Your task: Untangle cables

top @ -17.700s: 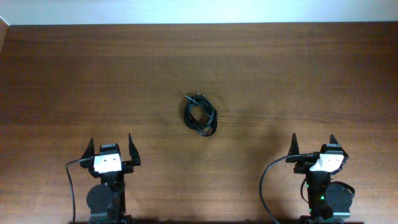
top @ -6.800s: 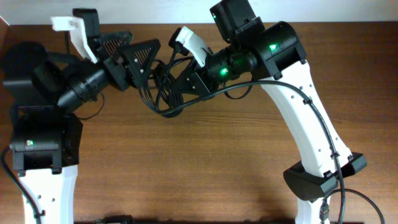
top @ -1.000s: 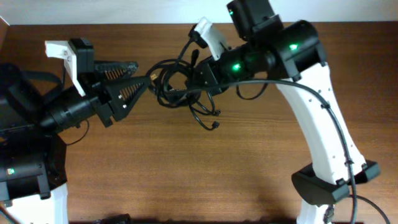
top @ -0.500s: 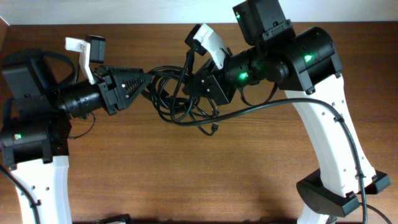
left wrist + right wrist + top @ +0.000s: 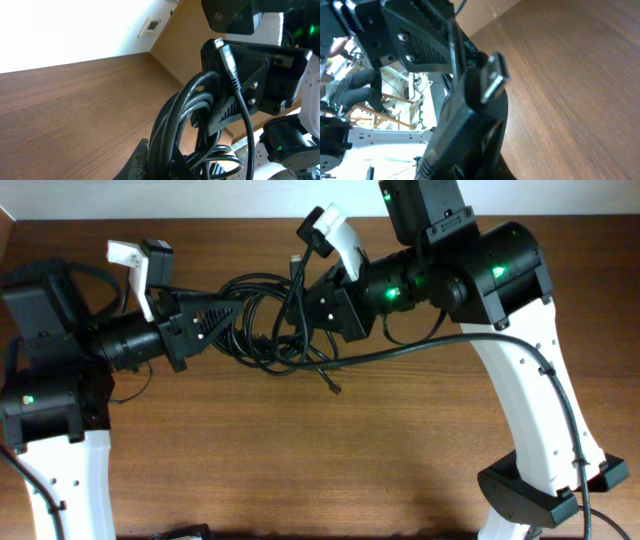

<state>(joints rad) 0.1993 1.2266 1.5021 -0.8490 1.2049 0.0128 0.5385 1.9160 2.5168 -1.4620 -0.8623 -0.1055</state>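
Above the brown wood-grain bench [image 5: 300,470], one small plug end [image 5: 333,388] dangles from the cables [image 5: 262,345]. These are thin glossy black cords in tangled loops, hanging at 11 o'clock from centre. The left gripper [image 5: 235,315] clenches them from 9 o'clock and the right gripper [image 5: 320,308] grasps them from 3 o'clock, with the fingertips of both buried in cord.

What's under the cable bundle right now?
Bare wooden table shows beneath the cables, with one loose plug end hanging below them. The wood directly behind the loops is bare.
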